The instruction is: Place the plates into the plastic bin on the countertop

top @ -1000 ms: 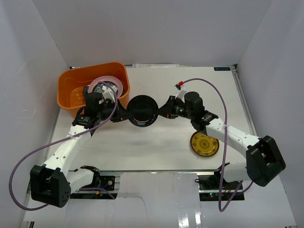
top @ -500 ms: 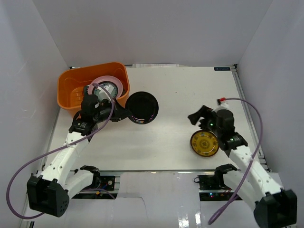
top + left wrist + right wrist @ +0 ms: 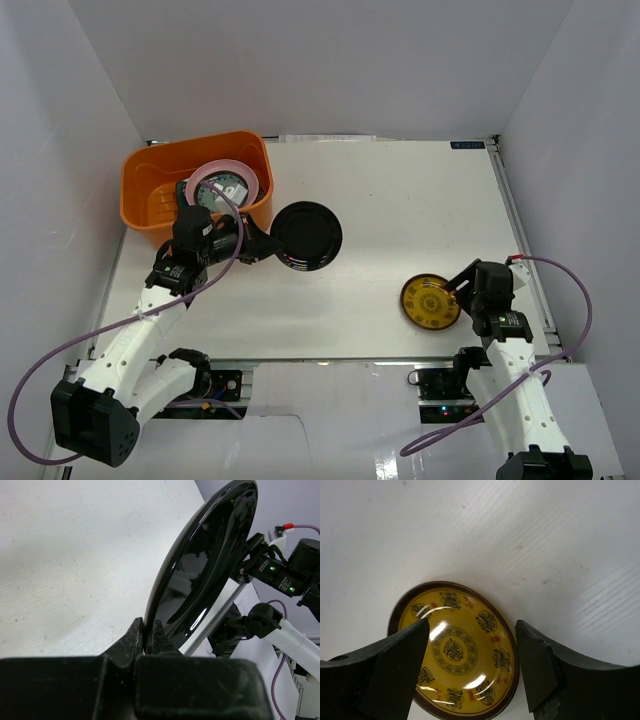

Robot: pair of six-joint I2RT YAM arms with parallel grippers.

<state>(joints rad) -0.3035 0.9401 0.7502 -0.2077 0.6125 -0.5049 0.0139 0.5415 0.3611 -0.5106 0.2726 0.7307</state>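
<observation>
Withdrawn from the black plate (image 3: 307,236) to the near right, the right gripper (image 3: 471,630) is held with jaws spread above the yellow plate (image 3: 454,652) on the surface (image 3: 400,200). The black plate is pinched at its rim by the left gripper (image 3: 148,628), just right of the plastic bin (image 3: 150,170). Closing the right jaws on the yellow plate is judged needed next.

black plate (image 3: 307,236), yellow patterned plate (image 3: 431,302), orange bin (image 3: 146,172)
</observation>
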